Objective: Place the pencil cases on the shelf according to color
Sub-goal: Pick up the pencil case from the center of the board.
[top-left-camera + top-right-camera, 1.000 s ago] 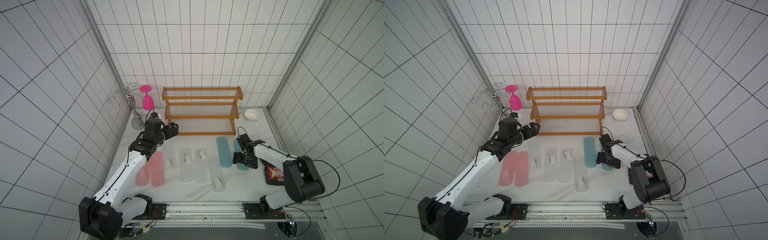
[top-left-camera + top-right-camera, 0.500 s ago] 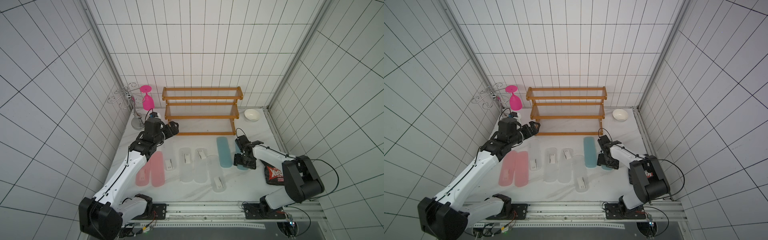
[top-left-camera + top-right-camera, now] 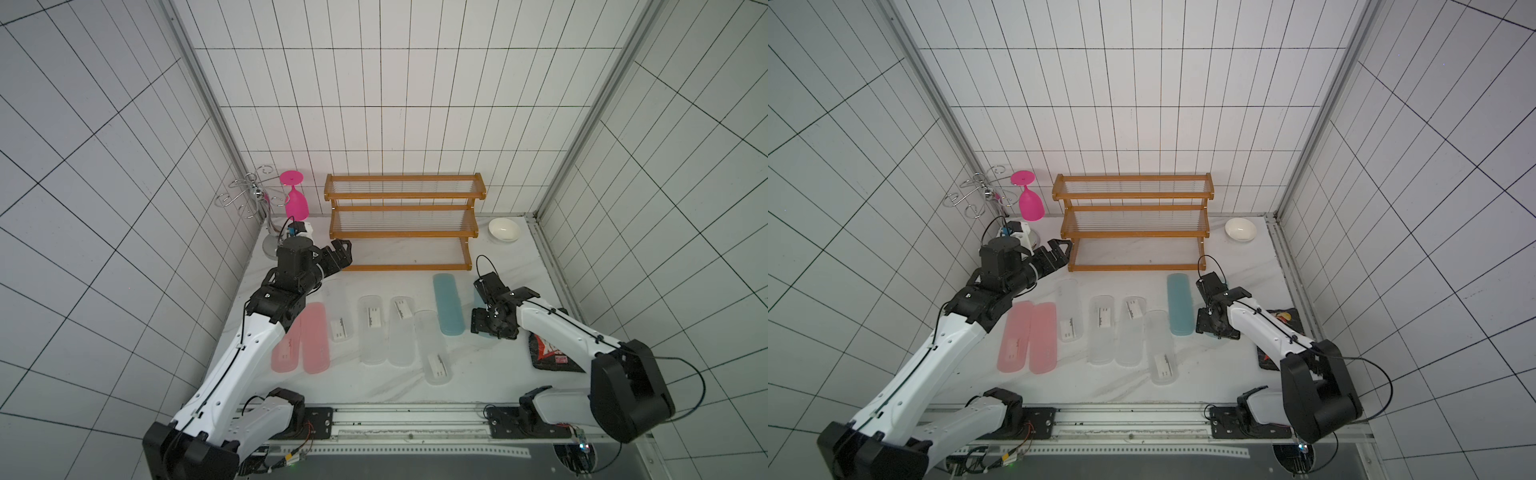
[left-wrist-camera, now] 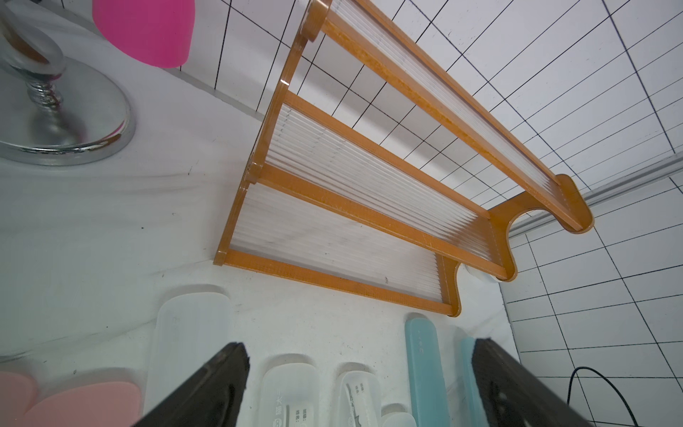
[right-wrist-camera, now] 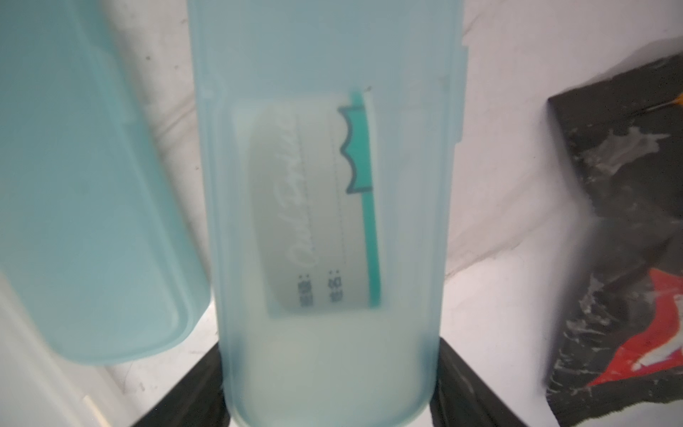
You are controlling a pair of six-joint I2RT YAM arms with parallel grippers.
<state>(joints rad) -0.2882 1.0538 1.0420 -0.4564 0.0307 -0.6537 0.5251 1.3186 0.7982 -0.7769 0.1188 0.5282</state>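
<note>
Find the light blue translucent plastic pencil case (image 5: 332, 222) flat on the white table (image 3: 490, 374), near the orange-brown wooden 3-tier shelf (image 3: 403, 234). Looks pinched across its width by the right pincer (image 5: 330, 358), though blurred. Judge it light, stiff, slippery: squeeze long edges gently. Note left pincer (image 4: 358, 345) spread, empty.

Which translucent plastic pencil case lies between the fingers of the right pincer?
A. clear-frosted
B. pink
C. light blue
C: the right wrist view shows a light blue translucent plastic pencil case with a white label between the black fingers of the right pincer.
</note>
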